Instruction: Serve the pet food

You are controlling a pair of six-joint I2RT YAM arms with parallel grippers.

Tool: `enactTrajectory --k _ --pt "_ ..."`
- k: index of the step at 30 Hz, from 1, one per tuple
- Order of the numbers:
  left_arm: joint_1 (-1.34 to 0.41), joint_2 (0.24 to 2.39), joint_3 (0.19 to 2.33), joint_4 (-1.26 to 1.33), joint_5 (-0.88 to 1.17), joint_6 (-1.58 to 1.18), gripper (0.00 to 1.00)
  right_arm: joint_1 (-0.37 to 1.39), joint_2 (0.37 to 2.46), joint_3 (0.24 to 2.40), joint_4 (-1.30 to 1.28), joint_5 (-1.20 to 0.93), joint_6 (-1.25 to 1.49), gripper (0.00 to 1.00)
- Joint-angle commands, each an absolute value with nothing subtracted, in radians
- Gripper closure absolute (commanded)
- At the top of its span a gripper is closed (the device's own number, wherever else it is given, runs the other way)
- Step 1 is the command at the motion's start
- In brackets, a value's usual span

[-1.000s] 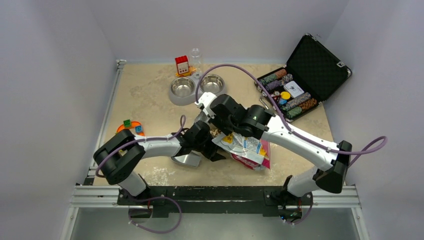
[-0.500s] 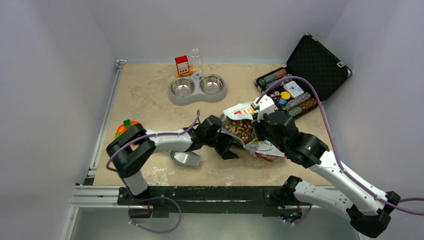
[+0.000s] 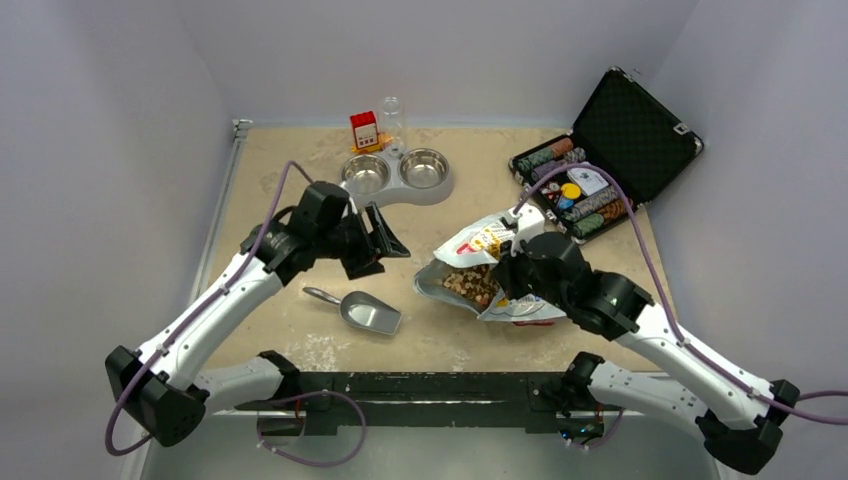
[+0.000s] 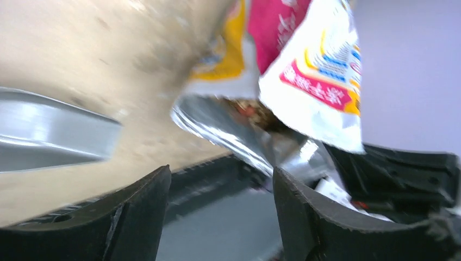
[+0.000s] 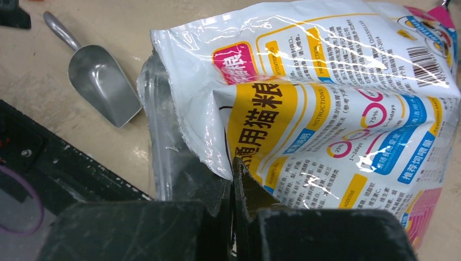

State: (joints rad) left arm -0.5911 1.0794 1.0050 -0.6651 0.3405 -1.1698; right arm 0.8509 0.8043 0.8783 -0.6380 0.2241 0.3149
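Note:
The pet food (image 3: pixel 468 284) is a heap of small brown kibble inside the open mouth of a white-and-yellow printed bag (image 3: pixel 510 300) lying mid-table. My right gripper (image 3: pixel 506 274) is shut on the bag's upper edge and holds the mouth open; the right wrist view shows the jaws (image 5: pixel 234 166) pinching the bag (image 5: pixel 337 103). My left gripper (image 3: pixel 384 248) is open and empty, raised left of the bag. In the left wrist view, the left gripper (image 4: pixel 220 175) faces the bag (image 4: pixel 318 70), with kibble (image 4: pixel 260 111) just visible. A metal scoop (image 3: pixel 366 312) lies empty on the table.
A double steel pet bowl (image 3: pixel 395 178) sits at the back, with a red box (image 3: pixel 364 130) and a clear bottle (image 3: pixel 391 115) behind it. An open black case of poker chips (image 3: pixel 590 190) is at the back right. A small orange toy (image 3: pixel 245 255) lies at the left.
My left gripper has let go of the bag and swung up and back to the left. The right gripper keeps hold of the bag, whose mouth now gapes toward the left.

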Motion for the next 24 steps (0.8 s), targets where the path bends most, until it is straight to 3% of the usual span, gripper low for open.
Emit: enactTrajectory --k 1,6,11,14,24 --pt "-0.572 1.21 1.262 -1.158 -0.067 -0.711 0.27 0.916 1.026 1.029 -0.918 0.178 0.488 1.0" --pt "-0.463 1.231 1.31 -1.132 -0.116 -0.648 0.24 1.023 1.258 1.098 -0.837 0.133 0.536 1.0" --pt "-0.39 1.323 1.285 -1.133 -0.07 -0.585 0.23 1.008 1.075 1.027 -0.902 0.202 0.472 1.0" --pt "-0.39 1.358 1.231 -1.068 0.035 -0.525 0.16 0.974 0.992 0.999 -0.91 0.178 0.441 1.0" --pt "-0.399 1.406 1.119 -1.016 0.228 -0.418 0.13 0.942 0.91 0.949 -0.919 0.198 0.498 1.0"
